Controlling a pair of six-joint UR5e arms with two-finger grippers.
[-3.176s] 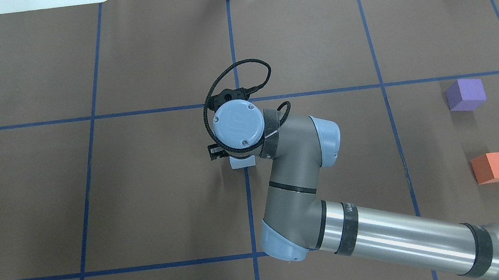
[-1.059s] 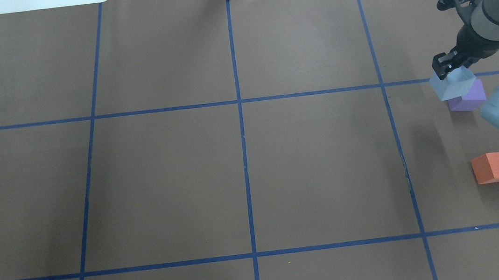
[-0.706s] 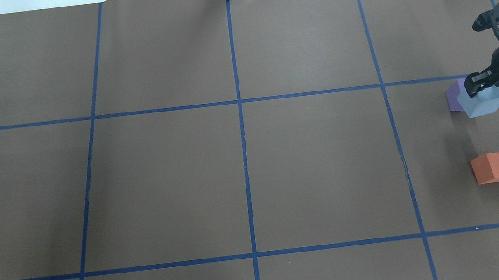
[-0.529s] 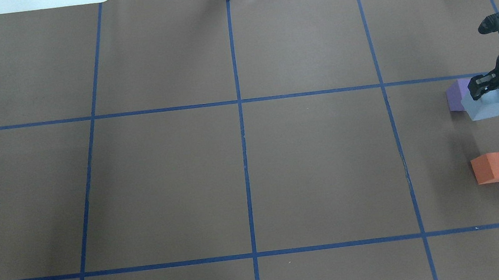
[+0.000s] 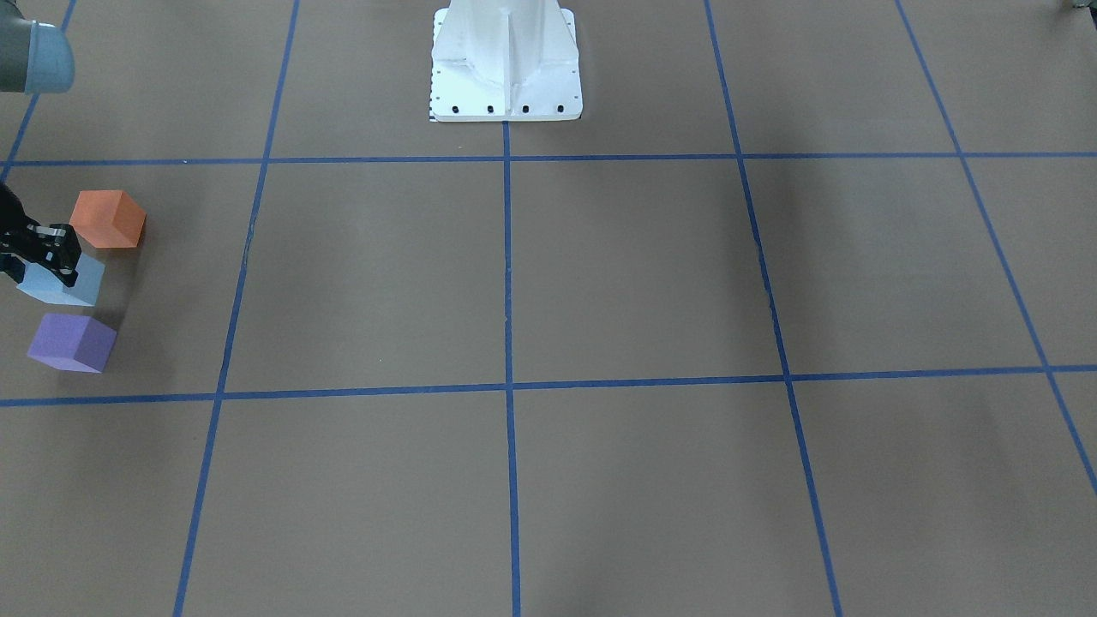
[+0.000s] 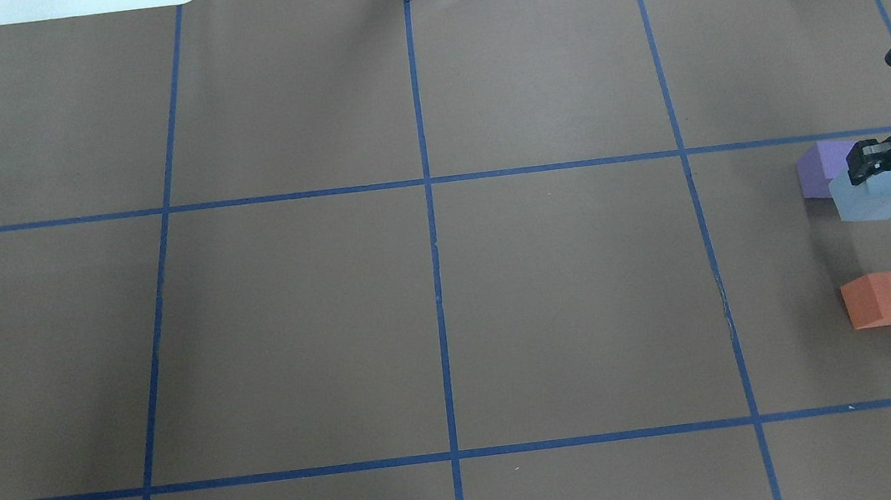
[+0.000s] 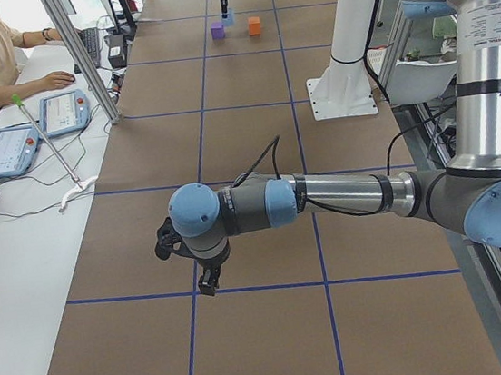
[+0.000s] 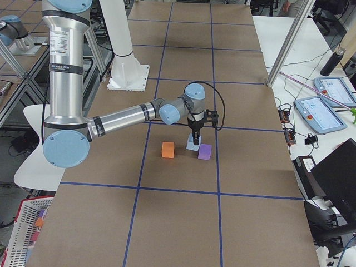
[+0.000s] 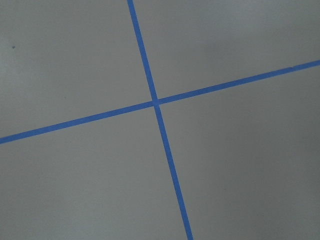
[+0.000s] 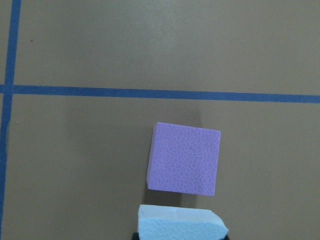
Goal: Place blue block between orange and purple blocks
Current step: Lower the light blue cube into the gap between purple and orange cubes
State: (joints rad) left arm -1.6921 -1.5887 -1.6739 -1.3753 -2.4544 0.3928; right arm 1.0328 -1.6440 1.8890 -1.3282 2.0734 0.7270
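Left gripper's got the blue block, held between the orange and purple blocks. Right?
Wrong arm. The right gripper has the blue block, held between the orange block and the purple block. The overhead exterior view shows it: the holding arm comes in from that view's right side.

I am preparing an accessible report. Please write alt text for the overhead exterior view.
The right gripper holds a blue block near the right edge of the table, between a purple block and an orange block, closer to the purple one. Blue tape lines divide the brown table into squares.
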